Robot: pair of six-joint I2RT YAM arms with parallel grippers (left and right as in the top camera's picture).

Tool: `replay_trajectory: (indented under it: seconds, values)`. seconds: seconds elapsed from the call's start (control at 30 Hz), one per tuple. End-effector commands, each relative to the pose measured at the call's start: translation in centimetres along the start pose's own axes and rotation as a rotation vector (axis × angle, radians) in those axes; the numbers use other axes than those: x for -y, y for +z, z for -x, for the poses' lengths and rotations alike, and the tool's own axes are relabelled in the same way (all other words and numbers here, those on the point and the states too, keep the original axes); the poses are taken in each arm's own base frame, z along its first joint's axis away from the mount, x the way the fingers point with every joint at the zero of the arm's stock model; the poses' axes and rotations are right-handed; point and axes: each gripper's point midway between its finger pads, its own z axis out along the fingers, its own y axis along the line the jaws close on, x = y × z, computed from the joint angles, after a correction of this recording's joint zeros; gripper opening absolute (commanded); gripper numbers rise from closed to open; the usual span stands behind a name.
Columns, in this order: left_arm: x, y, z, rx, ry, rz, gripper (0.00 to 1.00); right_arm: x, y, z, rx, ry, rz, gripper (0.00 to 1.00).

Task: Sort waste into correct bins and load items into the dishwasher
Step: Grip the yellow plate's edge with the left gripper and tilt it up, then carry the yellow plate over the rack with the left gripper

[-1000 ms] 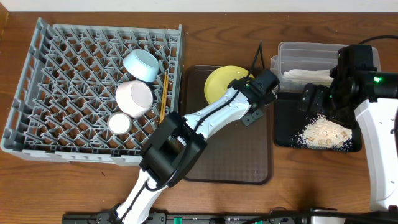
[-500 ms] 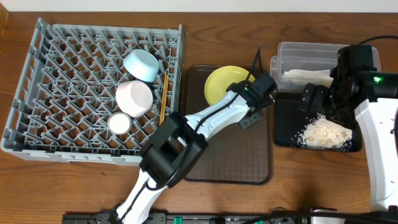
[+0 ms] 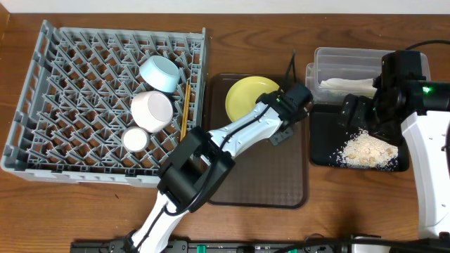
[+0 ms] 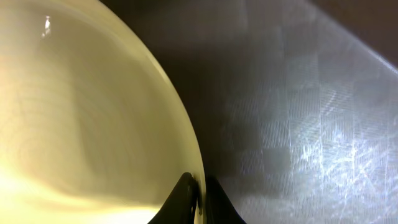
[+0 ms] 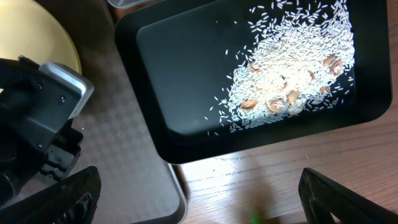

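Observation:
My left gripper (image 3: 278, 107) is shut on the right rim of the round yellow plate (image 3: 247, 98), which is over the back of the brown serving tray (image 3: 260, 179). In the left wrist view the jaws (image 4: 199, 200) pinch the plate's edge (image 4: 81, 106). My right gripper (image 3: 354, 112) hovers open and empty over the black tray (image 3: 320, 144), which holds the white-beige crumbs (image 3: 365, 150). In the right wrist view its fingers (image 5: 199, 194) are spread wide above the tray (image 5: 186, 81) and crumbs (image 5: 292, 62). The clear tub (image 3: 336, 57) holds the white napkin (image 3: 346, 86). The wrapper is out of view.
The grey dish rack (image 3: 63, 91) at the left holds the light blue bowl (image 3: 159, 72), the whitish bowl (image 3: 152, 110), the small white cup (image 3: 135, 139) and the chopsticks (image 3: 185, 111). The left arm stretches diagonally over the serving tray.
The yellow plate has shifted a little to the left in my left gripper's hold. The right arm has not moved.

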Motion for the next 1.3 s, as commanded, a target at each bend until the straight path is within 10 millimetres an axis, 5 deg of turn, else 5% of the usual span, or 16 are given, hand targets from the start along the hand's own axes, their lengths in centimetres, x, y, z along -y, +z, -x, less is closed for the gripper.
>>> replay_trajectory:
  seconds: [0.0,0.23,0.67,1.0,1.27]
  values:
    - [0.5,0.6,-1.5,-0.061,0.0,-0.029,0.08,0.2,-0.6,0.1,0.02,-0.004,0.006,0.99]
    - [-0.2,-3.4,-0.1,0.012,-0.039,-0.014,0.08,0.2,-0.6,0.1,0.019,-0.004,0.006,0.99]
    - [-1.7,-14.6,1.6,0.224,-0.124,0.019,0.08,0.3,-0.6,-0.1,0.012,-0.004,0.003,0.99]
    - [-7.1,-24.4,0.5,0.449,-0.363,0.047,0.08,0.3,-0.6,-0.1,0.01,-0.004,0.003,0.99]
    - [-10.4,-27.4,-1.0,0.575,-0.525,-0.282,0.08,0.3,-0.6,-0.1,0.009,-0.004,0.002,0.99]
